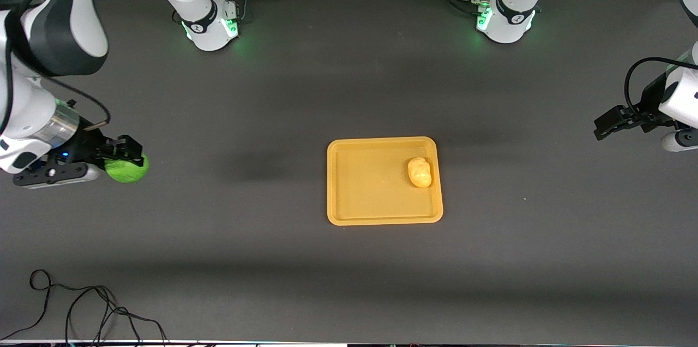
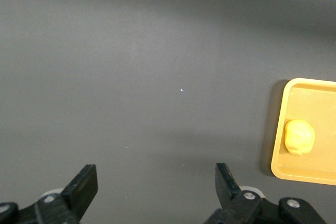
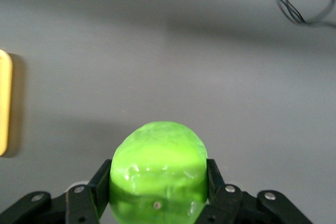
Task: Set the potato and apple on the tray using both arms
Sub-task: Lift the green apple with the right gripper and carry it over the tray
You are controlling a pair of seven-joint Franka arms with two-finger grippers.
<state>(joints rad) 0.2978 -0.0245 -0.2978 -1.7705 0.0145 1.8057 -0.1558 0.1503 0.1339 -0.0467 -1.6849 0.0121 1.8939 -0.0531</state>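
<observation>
**A:** Start big. Where's the tray (image 1: pixel 349 210)?

**B:** Mid-table, flat, its long side running between the two arms' ends. The potato (image 1: pixel 420 172) already lies inside it, up against the rim at the left arm's end, its long axis pointing roughly from 12 to 6 o'clock in the front view. Most of the tray floor toward the right arm's end is bare.

**A:** And the apple (image 1: pixel 127 168)?

**B:** Clamped in the right gripper (image 1: pixel 128 157), over bare table at the right arm's end. The right wrist view shows both fingers (image 3: pixel 101 186) pressed on the apple's flanks, with the tray's edge just showing at one border.

**A:** So which way does the carry go?

**B:** In the front view the tray sits at about 3 o'clock from the apple, well apart. I'd judge it a straight sideways run with nothing on the table between; only the raised rim needs clearing.

**A:** The left arm?

**B:** It waits. The left gripper (image 1: pixel 613 121) hangs over bare table at its own end, fingers (image 2: pixel 82 185) spread wide and empty. From the potato it lies around 2 o'clock, well clear.

**A:** Anything else?

**B:** A loose cable (image 1: pixel 82 309) at 6 o'clock from the apple, near the front camera's edge, out of the path.
</observation>
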